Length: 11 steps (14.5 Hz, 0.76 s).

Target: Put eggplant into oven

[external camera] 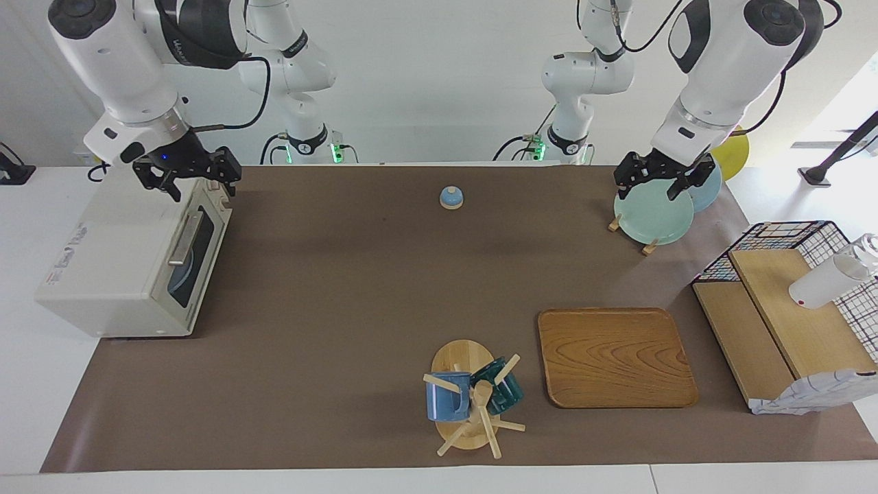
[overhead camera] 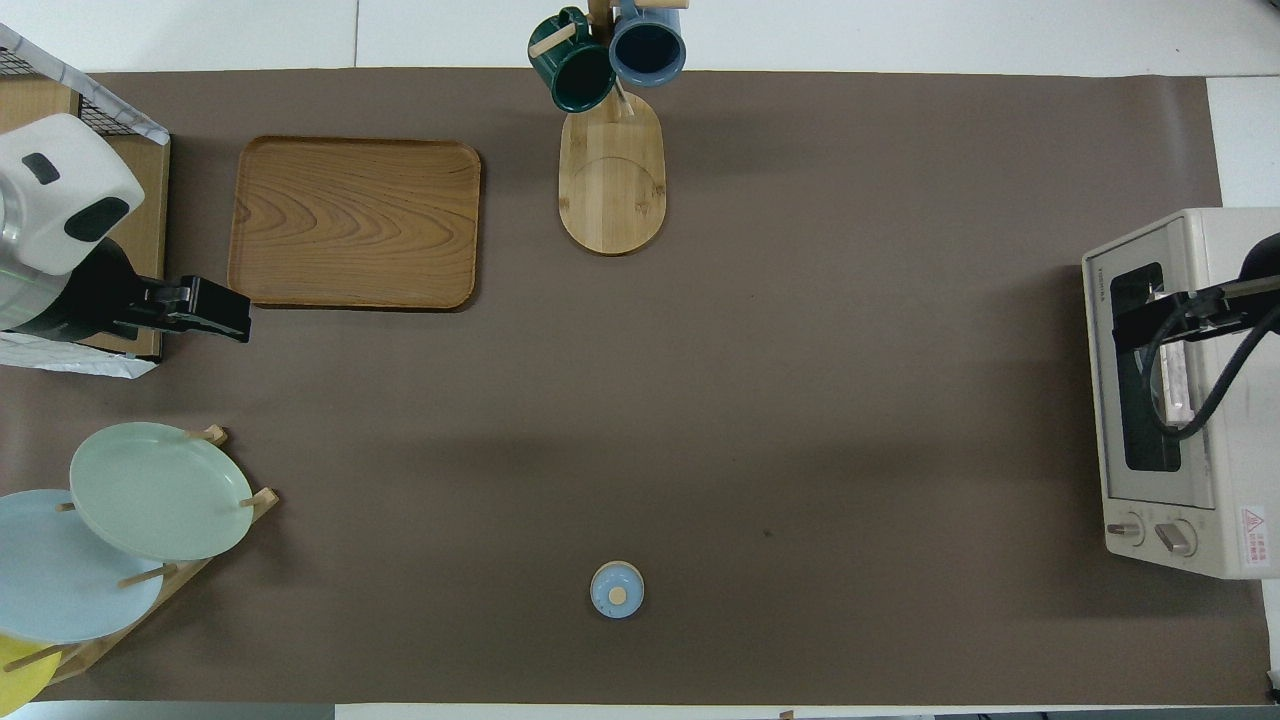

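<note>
One boxy cream-white toaster oven, door shut, sits at the right arm's end of the brown-covered surface; I cannot find the eggplant. Two mugs hang on one wooden rack, beside one wooden tray. The right pincer hangs over the oven, the left pincer over the gap between the plates and the tray, both apart and empty.

Two mugs; three plates; one oven

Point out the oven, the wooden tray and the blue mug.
oven (external camera: 110, 254): facing view, its cream top panel.
wooden tray (external camera: 616, 357): facing view, its bare middle.
blue mug (external camera: 444, 401): facing view, its outer wall.
</note>
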Available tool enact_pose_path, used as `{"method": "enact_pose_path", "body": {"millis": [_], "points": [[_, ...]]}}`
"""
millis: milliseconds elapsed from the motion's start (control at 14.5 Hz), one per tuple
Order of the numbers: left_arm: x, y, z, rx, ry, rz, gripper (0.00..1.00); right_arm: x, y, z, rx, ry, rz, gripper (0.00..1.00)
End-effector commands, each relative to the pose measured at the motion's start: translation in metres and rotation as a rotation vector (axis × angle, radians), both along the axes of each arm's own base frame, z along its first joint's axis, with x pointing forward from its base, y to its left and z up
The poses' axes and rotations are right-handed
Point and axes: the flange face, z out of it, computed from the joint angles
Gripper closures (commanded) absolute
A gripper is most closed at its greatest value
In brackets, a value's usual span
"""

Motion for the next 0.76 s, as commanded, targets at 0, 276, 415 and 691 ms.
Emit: {"method": "enact_pose_path", "body": {"millis": [0,276,415,691], "points": [[-0.0055,0.0020,0.0048,-0.009,-0.001,0.001,0.00,0.0003,0.0037,0.0052,0.036,0.002,-0.024,0.00],[-0.0055,0.0020,0.0048,-0.009,-0.001,0.001,0.00,0.0021,0.0042,0.0064,0.035,-0.014,-0.020,0.00],[-0.0051,0.0019,0.0040,-0.009,0.000,0.001,0.00,0.0022,0.0076,0.0064,0.034,-0.014,-0.016,0.00],[-0.0051,0.0019,0.0040,-0.009,0.000,0.001,0.00,0.0026,0.0076,0.0067,0.034,-0.017,-0.014,0.00]]}}
